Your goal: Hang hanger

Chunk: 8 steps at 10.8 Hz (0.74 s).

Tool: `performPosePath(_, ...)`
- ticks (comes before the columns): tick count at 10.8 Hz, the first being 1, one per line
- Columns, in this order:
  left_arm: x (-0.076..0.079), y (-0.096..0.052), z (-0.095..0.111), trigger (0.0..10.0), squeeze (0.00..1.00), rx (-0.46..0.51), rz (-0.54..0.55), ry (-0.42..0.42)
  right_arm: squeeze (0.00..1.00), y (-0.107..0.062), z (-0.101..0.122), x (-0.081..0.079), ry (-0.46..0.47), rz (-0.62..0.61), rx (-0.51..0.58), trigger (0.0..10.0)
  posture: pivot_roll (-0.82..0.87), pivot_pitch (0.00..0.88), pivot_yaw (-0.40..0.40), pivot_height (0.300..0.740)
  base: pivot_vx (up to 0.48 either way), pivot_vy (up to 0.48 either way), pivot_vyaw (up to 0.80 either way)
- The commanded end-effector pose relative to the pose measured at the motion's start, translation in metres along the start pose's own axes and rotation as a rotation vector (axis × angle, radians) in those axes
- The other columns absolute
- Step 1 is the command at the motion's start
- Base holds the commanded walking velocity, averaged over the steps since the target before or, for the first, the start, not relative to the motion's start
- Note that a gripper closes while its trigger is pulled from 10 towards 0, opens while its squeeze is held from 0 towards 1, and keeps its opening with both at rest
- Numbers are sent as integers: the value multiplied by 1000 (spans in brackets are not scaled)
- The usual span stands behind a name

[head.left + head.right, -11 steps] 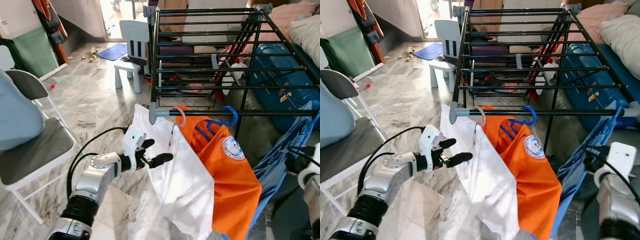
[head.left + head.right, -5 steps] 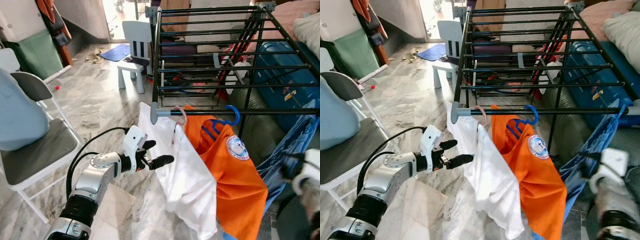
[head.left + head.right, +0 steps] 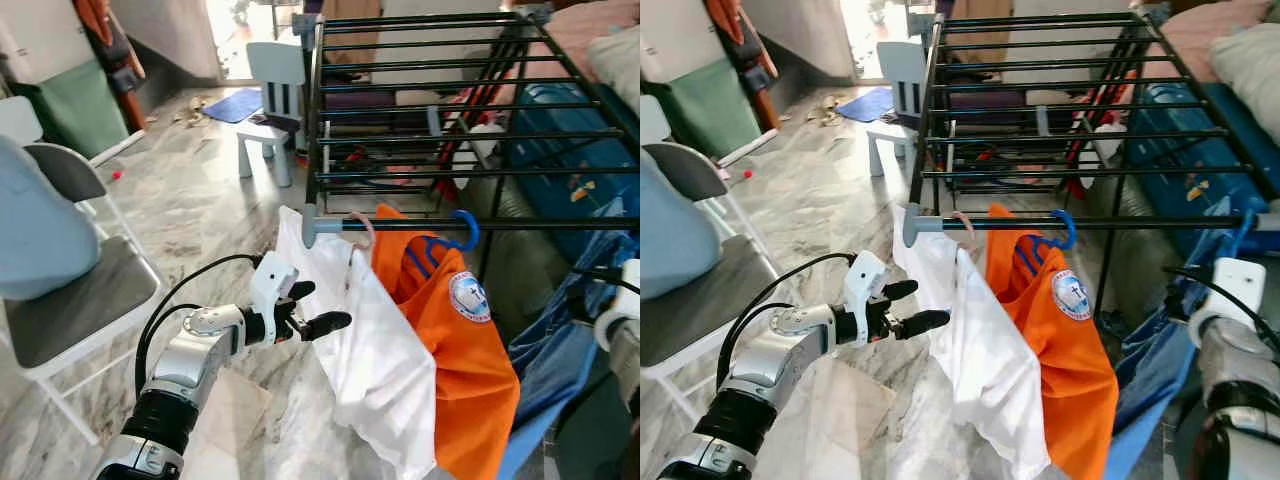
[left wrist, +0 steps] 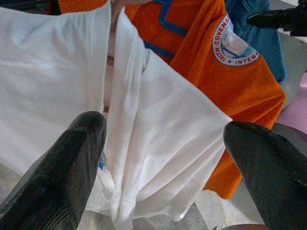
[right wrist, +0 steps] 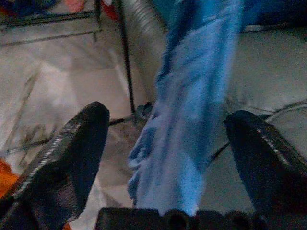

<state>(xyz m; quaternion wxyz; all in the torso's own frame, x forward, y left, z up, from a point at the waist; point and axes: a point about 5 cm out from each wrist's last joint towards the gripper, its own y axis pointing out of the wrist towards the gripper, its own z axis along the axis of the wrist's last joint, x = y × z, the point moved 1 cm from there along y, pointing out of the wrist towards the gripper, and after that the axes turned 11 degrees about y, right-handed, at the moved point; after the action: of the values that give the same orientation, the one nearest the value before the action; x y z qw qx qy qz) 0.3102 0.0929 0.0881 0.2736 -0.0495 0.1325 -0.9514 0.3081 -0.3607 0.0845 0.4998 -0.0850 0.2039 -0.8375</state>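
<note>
The pink hanger [image 3: 358,232] sat hooked on the front rail [image 3: 520,225] of the rack [image 3: 420,90], carrying the white shirt [image 3: 375,350], which drooped down just beside the orange shirt [image 3: 460,340] on its blue hanger [image 3: 462,232]. Over the last second nothing about the hanger itself had changed: it kept its place on the rail, near the grey end cap, and both shirts hung as they had. The small shift of the whole scene was my head moving, not the clothes.

My left gripper [image 3: 318,318] had stayed level with the white shirt's edge, close to the cloth, its fingers [image 4: 62,163] spread wide and empty; the wrist view showed the shirt between them without either finger pressing it. I judged that I had let go and the hanging step was essentially done, the left arm only needing to draw clear without snagging the fabric.

My right arm had changed more. Its wrist [image 3: 622,325] had shifted a little at the right edge, beside the blue cloth [image 5: 192,120] that hung off the rack's corner. My right gripper [image 5: 165,158] was released, fingers apart with the blue cloth ahead of them, holding nothing. That suggested to me the next garment might be that one.
</note>
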Motion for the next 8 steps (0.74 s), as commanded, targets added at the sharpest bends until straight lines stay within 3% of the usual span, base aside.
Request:
performPosePath(1, -4, -2, 6, 10000, 0, 5, 15, 30, 0, 1, 6, -1, -2, 5, 11, 7882, 130, 0, 33, 740, 0, 0, 0)
performPosePath(2, -3, -2, 6, 10000, 0, 5, 15, 31, 0, 2, 5, 0, 56, -5, -5, 0, 131, 0, 30, 740, 0, 0, 0)
performPosePath(4, -2, 0, 6, 10000, 0, 7, 17, 29, 0, 1, 1, 4, 57, -36, -31, 0, 129, 0, 24, 740, 0, 0, 0)
performPosePath(5, -1, 1, 5, 10000, 0, 5, 16, 27, 0, 1, -4, 8, 42, -55, -46, 784, 126, 0, 23, 740, 0, 0, 0)
performPosePath(7, 0, 2, 4, 10000, 0, 3, 13, 24, 0, -1, -9, 13, 45, -80, -68, 1216, 123, 0, 21, 740, 0, 0, 0)
performPosePath(8, 1, 3, 3, 10000, 0, 2, 11, 23, 0, -1, -13, 13, 38, -78, -86, 667, 123, 0, 20, 740, 0, 0, 0)
